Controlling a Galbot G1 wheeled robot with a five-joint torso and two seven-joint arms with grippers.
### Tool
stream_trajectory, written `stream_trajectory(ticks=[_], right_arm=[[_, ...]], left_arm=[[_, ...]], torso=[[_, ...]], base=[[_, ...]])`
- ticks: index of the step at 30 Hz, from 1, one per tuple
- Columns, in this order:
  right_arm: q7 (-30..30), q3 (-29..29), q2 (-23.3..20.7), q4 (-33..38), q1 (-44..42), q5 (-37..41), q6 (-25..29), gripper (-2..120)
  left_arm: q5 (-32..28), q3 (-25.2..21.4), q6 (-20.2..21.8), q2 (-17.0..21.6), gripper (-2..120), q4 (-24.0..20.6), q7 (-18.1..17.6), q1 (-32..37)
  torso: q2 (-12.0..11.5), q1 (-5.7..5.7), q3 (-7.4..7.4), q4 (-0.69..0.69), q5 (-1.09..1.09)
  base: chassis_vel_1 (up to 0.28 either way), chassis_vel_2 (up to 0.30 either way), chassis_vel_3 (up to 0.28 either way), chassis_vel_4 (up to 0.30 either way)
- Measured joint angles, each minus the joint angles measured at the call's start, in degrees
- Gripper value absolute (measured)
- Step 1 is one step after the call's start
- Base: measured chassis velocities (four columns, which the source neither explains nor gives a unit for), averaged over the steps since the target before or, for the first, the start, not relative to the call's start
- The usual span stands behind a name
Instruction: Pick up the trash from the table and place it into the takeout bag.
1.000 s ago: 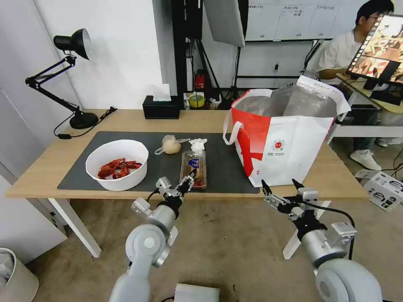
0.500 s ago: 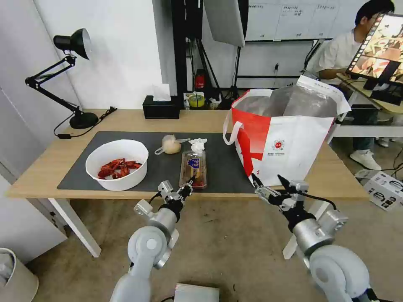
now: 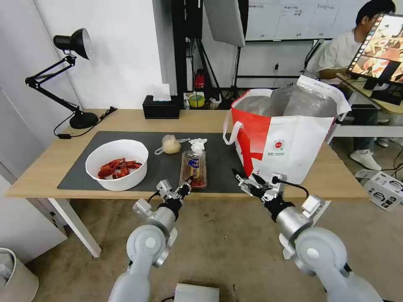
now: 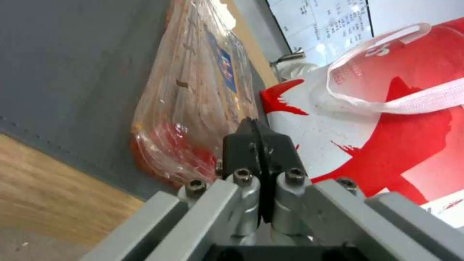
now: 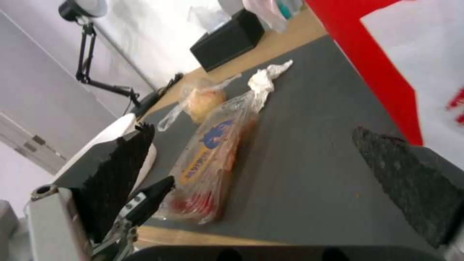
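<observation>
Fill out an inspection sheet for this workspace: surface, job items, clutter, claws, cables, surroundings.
Surface: table with dark grey mat.
Job items: tomato tray, tissue, knotted bag and crayfish bowl all on the mat; takeout bag upright, open.
Clutter: black tissue box, desk lamp.
Claws: left claw shut on the tray's near end; right claw open, at the table's front edge by the bag.
Cables: lamp cord on the table.
Surroundings: light stand, whiteboard.
</observation>
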Motion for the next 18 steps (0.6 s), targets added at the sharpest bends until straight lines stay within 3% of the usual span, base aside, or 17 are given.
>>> stream_trajectory(ticks=[6, 18], right_arm=[[0.72, -5.33, -2.04, -5.5, 8.51, 3.87, 1.06, 100], [1.67, -12.92, 1.52, -13.36, 16.91, 6.24, 1.23, 99]], left_arm=[[0.12, -0.07, -0.01, -0.15, 0, 0.02, 0.0, 0.04], [0.19, -0.62, -0.01, -0.1, 0, 0.31, -0.01, -0.08]], torso=[[0.0, 0.0, 0.0, 0.0, 0.0], [0.0, -0.01, 0.0, 0.0, -0.01]], base=[[0.0, 0.0, 0.0, 0.0], [0.0, 0.0, 0.0, 0.0]])
